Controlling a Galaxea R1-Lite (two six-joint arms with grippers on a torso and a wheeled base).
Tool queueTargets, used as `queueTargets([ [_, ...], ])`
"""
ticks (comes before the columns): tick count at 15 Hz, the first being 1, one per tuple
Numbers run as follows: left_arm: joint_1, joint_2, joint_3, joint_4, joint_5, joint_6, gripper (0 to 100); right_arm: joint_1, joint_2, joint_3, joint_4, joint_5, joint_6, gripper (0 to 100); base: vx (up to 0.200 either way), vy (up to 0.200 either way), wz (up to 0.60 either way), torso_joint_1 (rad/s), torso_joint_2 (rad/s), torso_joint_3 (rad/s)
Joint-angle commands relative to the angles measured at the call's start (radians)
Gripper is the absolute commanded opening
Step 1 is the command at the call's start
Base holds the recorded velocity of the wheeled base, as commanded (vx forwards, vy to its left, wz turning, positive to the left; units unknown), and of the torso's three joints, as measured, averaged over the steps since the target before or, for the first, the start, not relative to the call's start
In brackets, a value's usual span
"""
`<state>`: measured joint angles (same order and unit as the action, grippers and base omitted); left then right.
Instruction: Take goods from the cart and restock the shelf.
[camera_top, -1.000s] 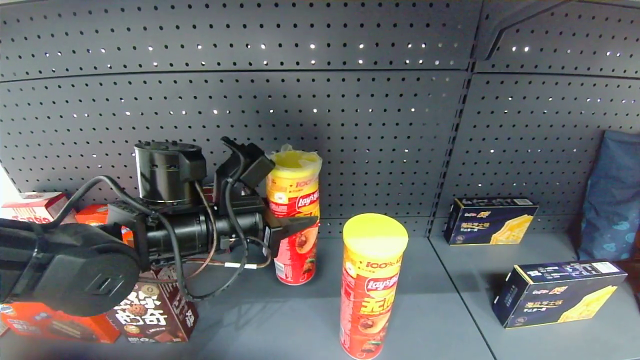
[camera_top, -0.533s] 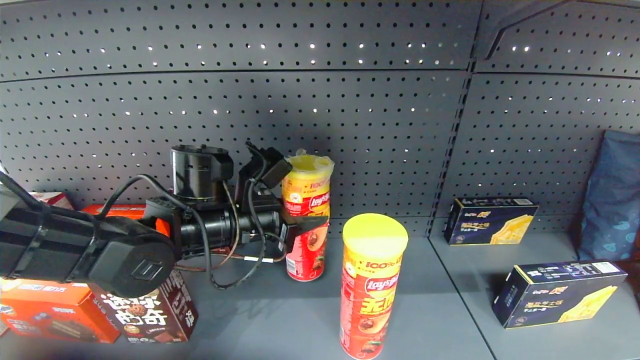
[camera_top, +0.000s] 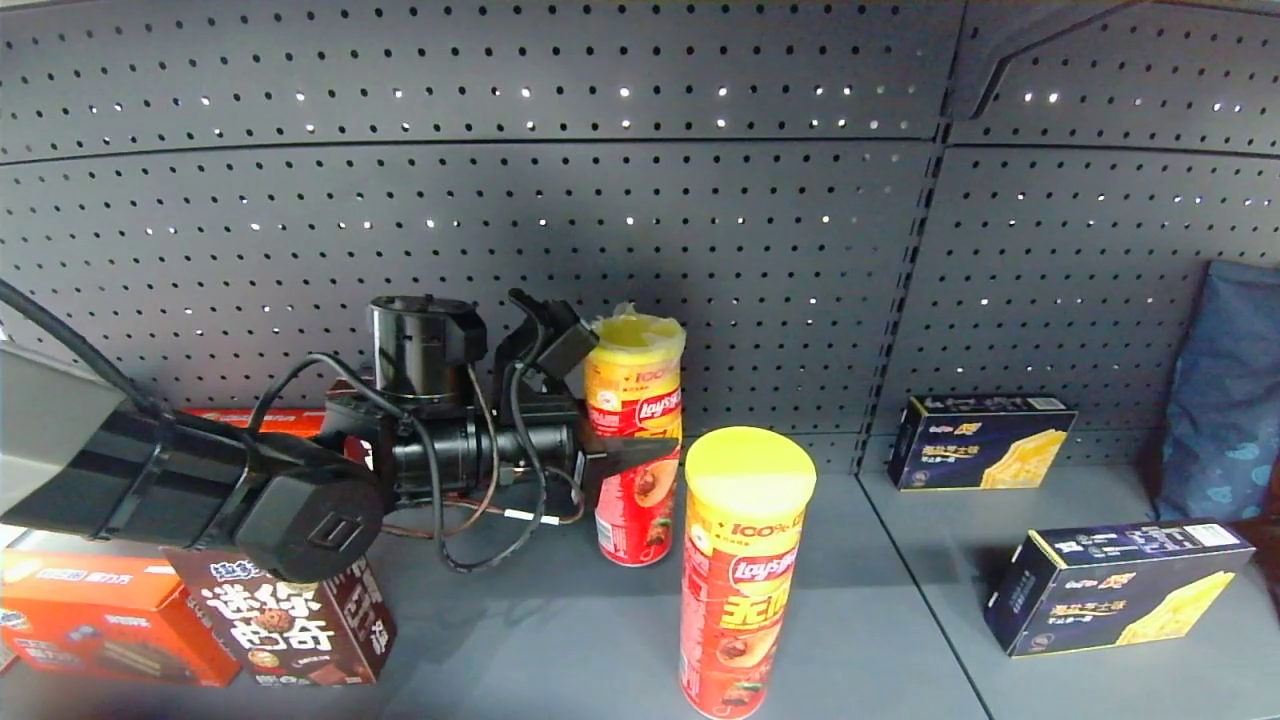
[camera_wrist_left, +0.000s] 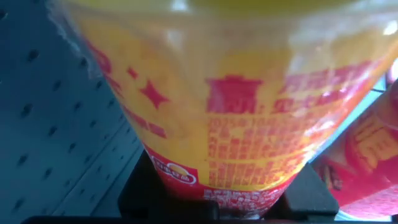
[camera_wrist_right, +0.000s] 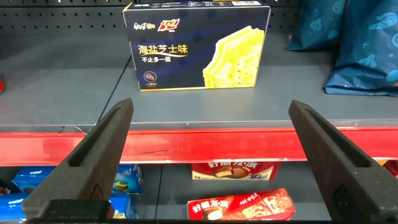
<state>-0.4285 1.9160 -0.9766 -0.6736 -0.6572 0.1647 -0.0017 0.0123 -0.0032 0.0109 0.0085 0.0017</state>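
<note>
My left gripper (camera_top: 628, 456) is shut on a red and yellow chip can (camera_top: 636, 395), holding it upright at the back of the grey shelf (camera_top: 560, 640), close to the pegboard. In the left wrist view that can (camera_wrist_left: 249, 124) sits between the jaws. I cannot tell whether its base touches the shelf. A second, identical can (camera_top: 745, 570) stands just right of it and nearer the front edge. My right gripper (camera_wrist_right: 211, 109) is open, with nothing between its fingers, in front of a lower shelf.
Two dark blue boxes (camera_top: 982, 440) (camera_top: 1115, 585) and a blue bag (camera_top: 1230, 380) occupy the shelf's right section. A brown box (camera_top: 285, 625) and an orange box (camera_top: 90, 615) stand under my left arm. A blue box (camera_wrist_right: 198, 46) sits behind a red shelf edge (camera_wrist_right: 205, 146).
My left arm has carried the chip can to the right and deeper along the shelf, closer to the standing can. The other goods have not moved.
</note>
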Motion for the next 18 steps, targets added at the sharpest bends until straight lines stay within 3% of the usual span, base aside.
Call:
queueTargets([
  [1, 0.019, 0.028, -0.024, -0.007, -0.055, 0.003, 0, 0.0, 0.001, 0.0, 0.0, 0.001, 0.0, 100, 0.0, 0.0, 0.0, 0.0, 0.0, 0.0],
  [2, 0.039, 0.038, -0.04, -0.006, -0.139, 0.003, 0, 0.0, 0.001, 0.0, 0.0, 0.001, 0.0, 100, 0.0, 0.0, 0.0, 0.0, 0.0, 0.0],
  [3, 0.04, 0.044, -0.048, -0.006, -0.147, 0.003, 0, 0.0, 0.001, 0.0, 0.0, 0.001, 0.0, 100, 0.0, 0.0, 0.0, 0.0, 0.0, 0.0],
  [7, 0.047, 0.081, -0.088, -0.007, -0.148, 0.01, 0, 0.0, 0.001, 0.0, 0.0, 0.001, 0.0, 100, 0.0, 0.0, 0.0, 0.0, 0.0, 0.0],
  [9, 0.053, 0.106, -0.1, 0.0, -0.147, 0.065, 0, 0.0, 0.001, 0.0, 0.0, 0.001, 0.0, 100, 0.0, 0.0, 0.0, 0.0, 0.0, 0.0],
  [10, 0.053, 0.113, -0.1, 0.0, -0.147, 0.078, 0, 0.0, 0.001, 0.0, 0.0, 0.001, 0.0, 100, 0.0, 0.0, 0.0, 0.0, 0.0, 0.0],
  [18, 0.024, 0.14, -0.119, -0.001, -0.145, 0.081, 0, 0.0, 0.001, 0.0, 0.0, 0.001, 0.0, 100, 0.0, 0.0, 0.0, 0.0, 0.0, 0.0],
])
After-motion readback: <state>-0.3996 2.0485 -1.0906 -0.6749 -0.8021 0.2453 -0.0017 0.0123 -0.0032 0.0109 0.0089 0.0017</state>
